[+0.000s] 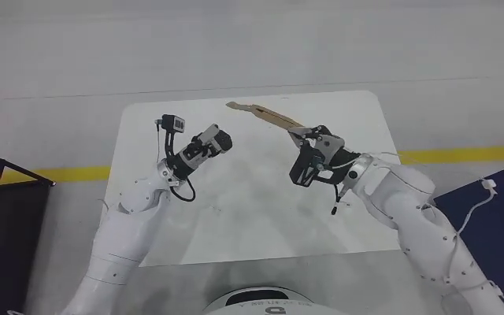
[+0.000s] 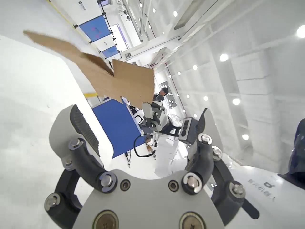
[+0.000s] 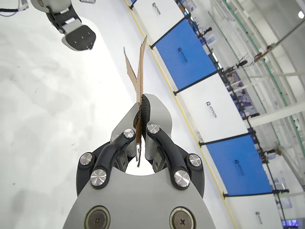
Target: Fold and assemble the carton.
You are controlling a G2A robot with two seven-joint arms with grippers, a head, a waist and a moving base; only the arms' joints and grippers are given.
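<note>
Overhead, top view – table [image 1: 236,228]: white, with rounded corners.
Top view – carton [image 1: 264,114]: flat brown cardboard over the far part of the table. It runs from right of centre out to the far edge, and its near-right end is caught in a gripper.
Top view – right gripper [image 1: 299,134]: over the far right part of the table, fingers pressed together on the carton's end.
Top view – left gripper [image 1: 224,141]: left of centre, pointing toward the carton, well apart from it and holding nothing.
Top view – floor line [image 1: 63,173]: a yellow stripe on the floor, passing beneath the table and showing on both sides.
Left wrist view – left gripper [image 2: 140,109]: the two fingers spread wide, with nothing between them.
Left wrist view – carton [image 2: 124,82]: a broad brown sheet with a loose flap, seen across the table [image 2: 28,96].
Left wrist view – right gripper [image 2: 152,115]: farther off, at the carton's end.
Right wrist view – right gripper [image 3: 142,110]: pads closed, pinching the carton.
Right wrist view – carton [image 3: 140,72]: seen edge-on, rising out of the pads and parting into two thin layers at its free end.
Right wrist view – left gripper [image 3: 78,36]: beyond the carton's free end, above the table [image 3: 35,96], not touching the carton.
Right wrist view – partition panels [image 3: 183,58]: blue and white, standing in a row beyond the table.
</note>
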